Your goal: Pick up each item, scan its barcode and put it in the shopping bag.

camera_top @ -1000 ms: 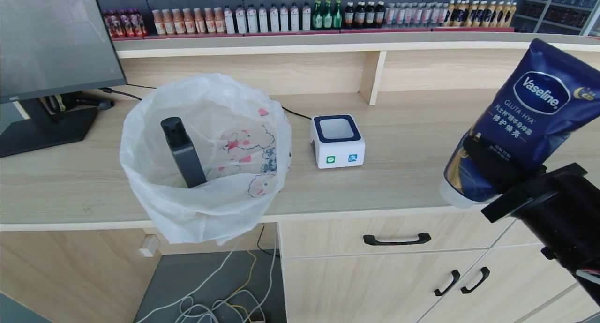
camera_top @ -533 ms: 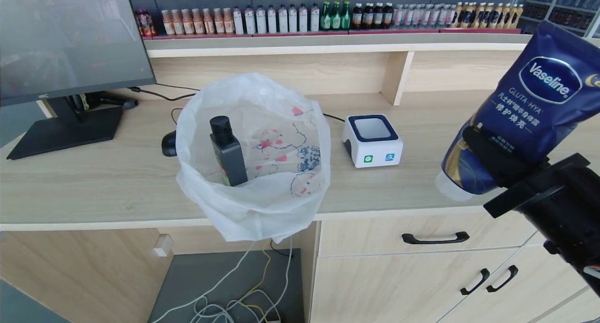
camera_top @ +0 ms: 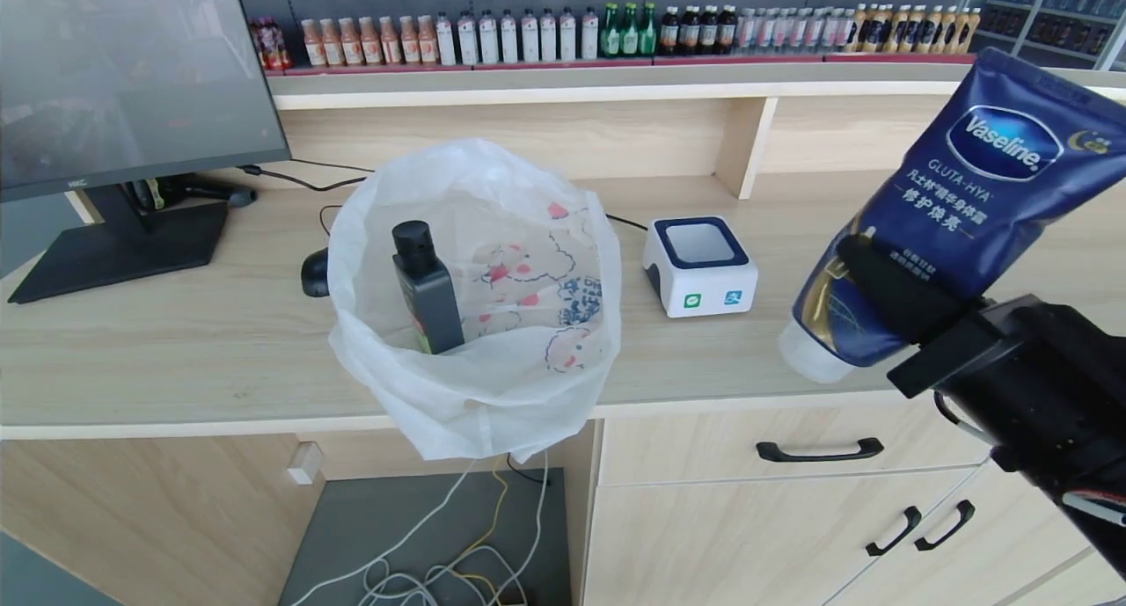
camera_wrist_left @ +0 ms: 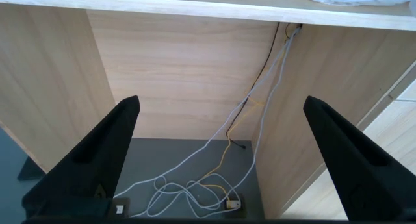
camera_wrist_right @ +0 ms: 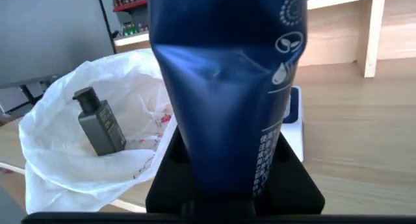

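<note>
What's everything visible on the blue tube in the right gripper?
The blue tube is a soft-looking plastic squeeze tube, dark blue with an oval logo, white print and gold swirls near its white cap. It is tilted, cap low, crimped end high. The right gripper is shut on its lower body; nothing else touches it. It hangs in the air, to the robot's right of the scanner.

The tube [camera_top: 954, 201] is glossy blue plastic, soft and creased. The bag [camera_top: 479, 377] is thin, translucent white plastic film, crinkled all over. The bottle [camera_top: 428, 294] in it is matt dark plastic. The counter [camera_top: 176, 342] is pale wood, smooth and matt. The scanner [camera_top: 701, 281] is smooth white plastic with a glossy top. The right gripper [camera_top: 893, 294] looks matt black.
</note>
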